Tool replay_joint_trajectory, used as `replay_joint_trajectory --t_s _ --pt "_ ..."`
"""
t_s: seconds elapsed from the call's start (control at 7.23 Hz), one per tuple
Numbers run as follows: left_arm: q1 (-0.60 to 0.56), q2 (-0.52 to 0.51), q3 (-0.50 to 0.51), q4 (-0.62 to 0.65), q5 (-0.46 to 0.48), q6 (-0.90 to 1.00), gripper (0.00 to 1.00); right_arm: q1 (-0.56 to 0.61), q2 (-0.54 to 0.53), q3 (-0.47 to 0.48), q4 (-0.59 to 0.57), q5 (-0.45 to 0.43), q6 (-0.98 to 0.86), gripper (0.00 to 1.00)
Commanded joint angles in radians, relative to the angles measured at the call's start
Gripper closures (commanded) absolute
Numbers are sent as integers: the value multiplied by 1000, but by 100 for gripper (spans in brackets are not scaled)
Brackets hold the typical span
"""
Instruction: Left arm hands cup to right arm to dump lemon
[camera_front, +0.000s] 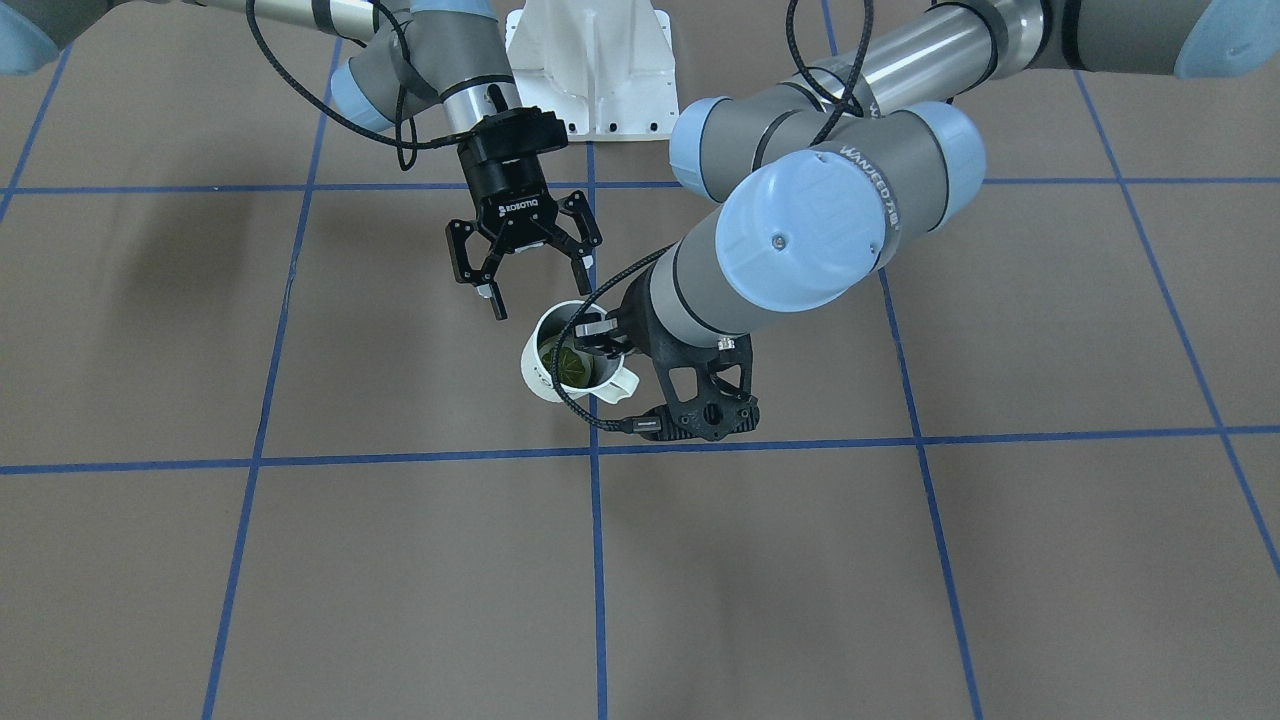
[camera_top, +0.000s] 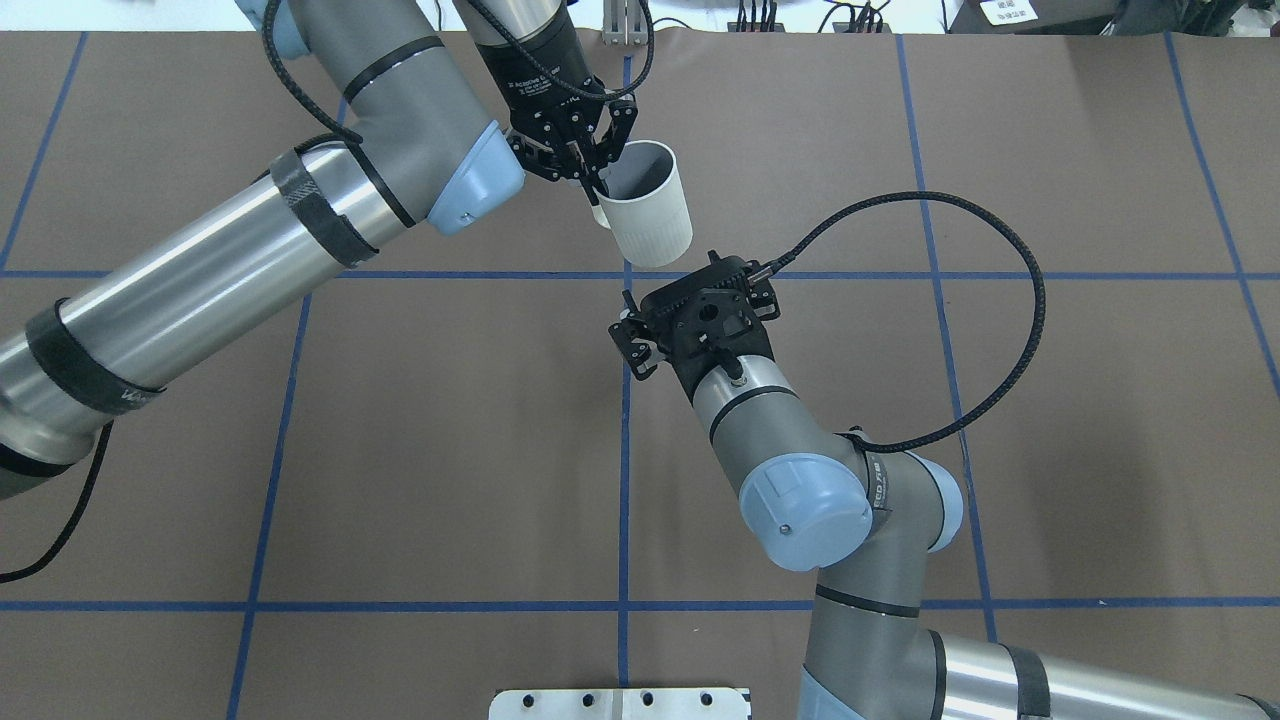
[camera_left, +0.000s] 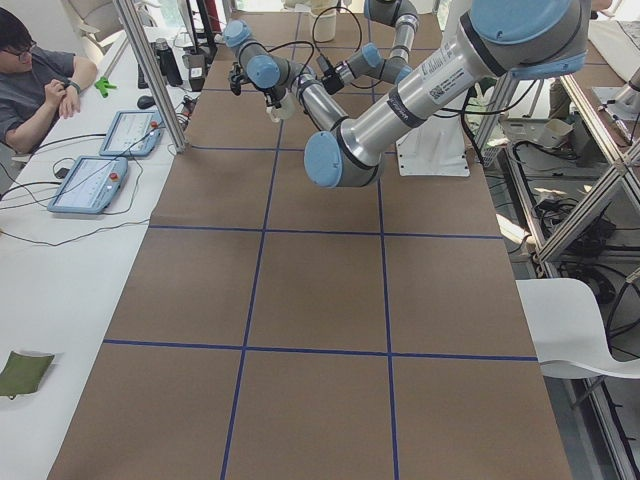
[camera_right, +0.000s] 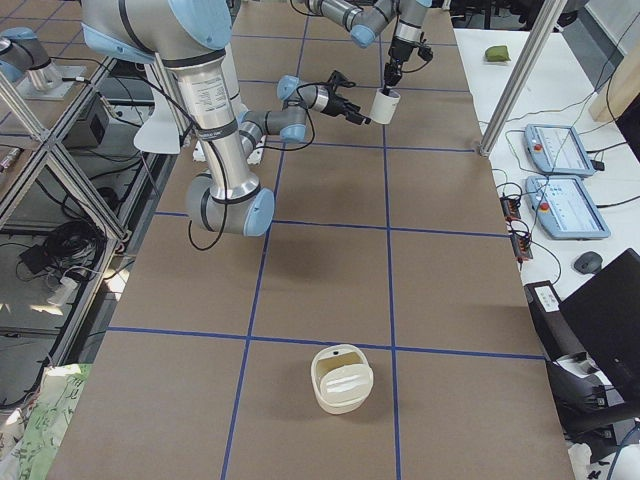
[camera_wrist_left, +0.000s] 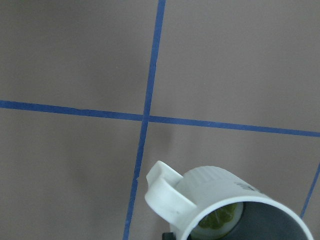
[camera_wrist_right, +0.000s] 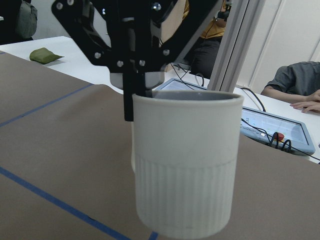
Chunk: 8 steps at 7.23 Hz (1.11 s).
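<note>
A white cup (camera_top: 650, 215) with a ribbed lower half hangs upright above the brown table. My left gripper (camera_top: 590, 180) is shut on its rim beside the handle. The front view looks into the cup (camera_front: 545, 350), with the left gripper (camera_front: 600, 335) on its rim. Inside the white cup lies the yellow-green lemon (camera_front: 570, 365), which the left wrist view also catches as the lemon (camera_wrist_left: 220, 222). My right gripper (camera_front: 540, 290) is open, just short of the cup's side and apart from it. In the right wrist view the cup (camera_wrist_right: 185, 165) fills the middle and the right fingers are out of sight.
A cream basket (camera_right: 342, 378) stands on the table toward the robot's right end. The white robot base (camera_front: 590, 70) is behind the grippers. Tablets (camera_right: 560, 150) lie on a side table, where a person (camera_left: 30, 80) sits. Blue tape lines cross the brown table (camera_top: 450, 420).
</note>
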Motion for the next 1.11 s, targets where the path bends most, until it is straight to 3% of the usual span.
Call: replay_joint_trajectory --t_s 0.0,0.97 --pt "11 1 -21 23 0 0 100 6 -1 0 -2 0 0 1" --pt "52 3 -30 25 8 1 100 8 -1 -2 1 0 2 1"
